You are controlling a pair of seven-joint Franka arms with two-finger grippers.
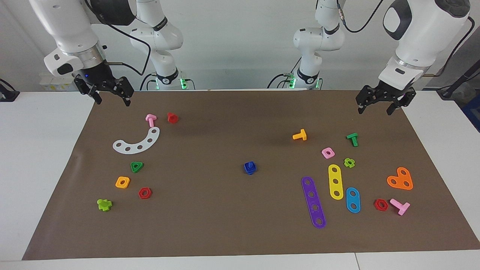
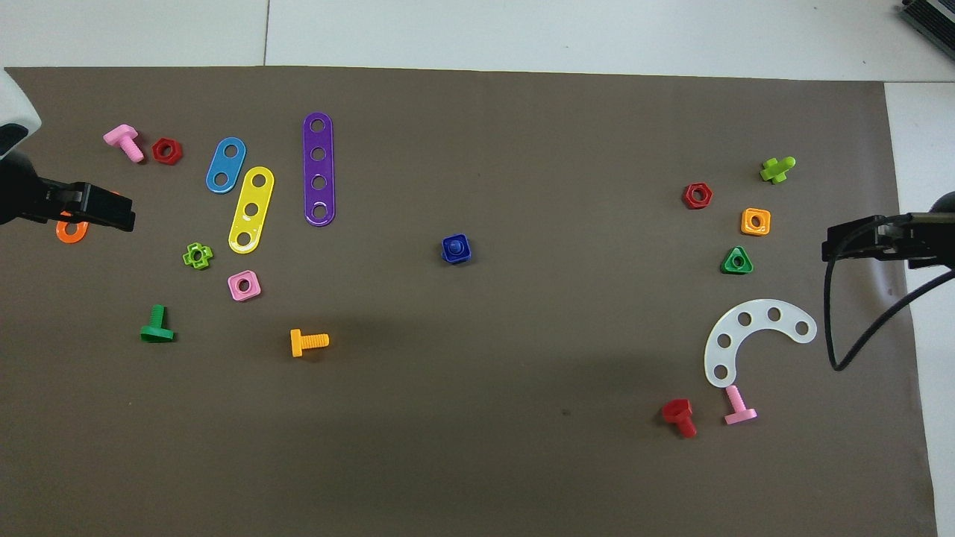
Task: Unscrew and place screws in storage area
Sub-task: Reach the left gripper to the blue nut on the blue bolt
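One blue screw [image 1: 249,167] mid-mat — stem upright, seated in nut, both grippers apart

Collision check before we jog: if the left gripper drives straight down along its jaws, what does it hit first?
Probably the bare brown mat at the left arm's end. The left gripper points down, jaws open; the nearest part, the lime nut, lies near that line. Depth is uncertain.
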